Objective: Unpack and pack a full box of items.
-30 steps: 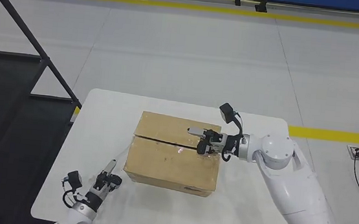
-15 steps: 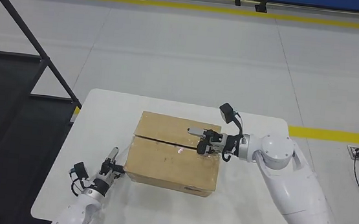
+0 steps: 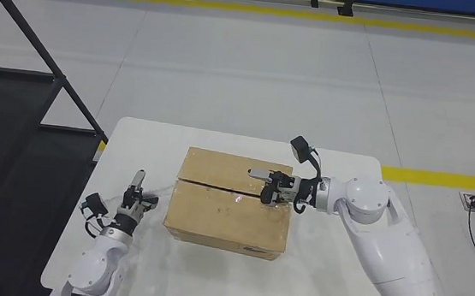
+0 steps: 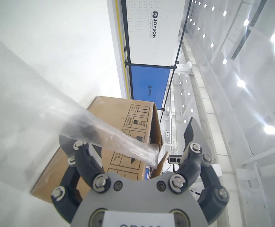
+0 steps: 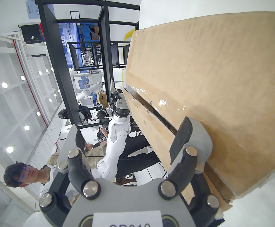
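Observation:
A closed cardboard box [image 3: 213, 219] sits in the middle of the white table [image 3: 328, 277], with a seam [image 3: 217, 185] along its top. My left gripper [image 3: 137, 192] is beside the box's left end, its fingers spread wide. A crumpled strip of clear tape [image 4: 120, 139] runs from one finger [image 4: 72, 143] to the flap edge of the box [image 4: 120, 120]. The same tape [image 3: 157, 197] shows faintly in the top view. My right gripper [image 3: 264, 185] is over the right end of the seam, open. One pad [image 5: 182, 137] rests on the box top [image 5: 193, 75] beside the slit [image 5: 150, 109].
A black metal frame [image 3: 12, 169] stands just off the table's left side. There is bare table in front of the box and to its right. The box's far edge lies close to the table's back edge.
My left gripper has travelled from near the table's front-left edge back along the box's left end, and now points farther from the box. The right arm has stayed put.

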Available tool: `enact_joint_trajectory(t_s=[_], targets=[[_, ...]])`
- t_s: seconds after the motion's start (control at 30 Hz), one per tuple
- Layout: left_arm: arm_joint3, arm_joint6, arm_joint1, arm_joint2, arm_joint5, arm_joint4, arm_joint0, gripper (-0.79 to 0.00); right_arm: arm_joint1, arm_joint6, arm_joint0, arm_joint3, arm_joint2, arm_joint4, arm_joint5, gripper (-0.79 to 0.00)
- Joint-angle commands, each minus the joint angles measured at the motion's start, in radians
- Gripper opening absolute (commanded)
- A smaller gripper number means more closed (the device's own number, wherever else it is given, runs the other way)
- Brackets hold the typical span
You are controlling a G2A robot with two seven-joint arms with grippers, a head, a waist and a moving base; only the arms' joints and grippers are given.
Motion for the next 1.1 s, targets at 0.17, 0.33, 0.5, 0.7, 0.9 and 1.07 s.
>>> enact_joint_trajectory(t_s=[0.17, 0.33, 0.5, 0.7, 0.9, 1.07], targets=[[0.002, 0.004, 0.003, -0.032, 0.013, 0.012, -0.022, 0.0, 0.0, 0.0, 0.0, 0.0, 0.0, 0.0, 0.0, 0.0], [0.006, 0.012, 0.004, -0.054, 0.005, 0.007, -0.017, 0.0, 0.001, -0.026, -0.019, -0.017, 0.0, 0.0, -0.006, 0.0], [0.002, 0.006, 0.005, -0.065, -0.005, 0.016, -0.013, 0.0, 0.002, -0.048, -0.03, -0.032, 0.001, 0.004, 0.016, 0.0], [-0.009, 0.019, 0.005, -0.079, -0.01, 0.026, -0.014, 0.0, -0.003, -0.087, -0.023, -0.026, -0.015, 0.01, 0.036, 0.0], [-0.024, 0.024, 0.006, -0.099, -0.01, 0.027, -0.017, 0.0, -0.009, -0.131, -0.017, -0.008, -0.027, 0.027, 0.065, 0.0], [-0.032, 0.024, 0.007, -0.107, -0.003, 0.032, -0.026, 0.0, -0.017, -0.175, -0.015, 0.013, -0.039, 0.05, 0.061, 0.0]])
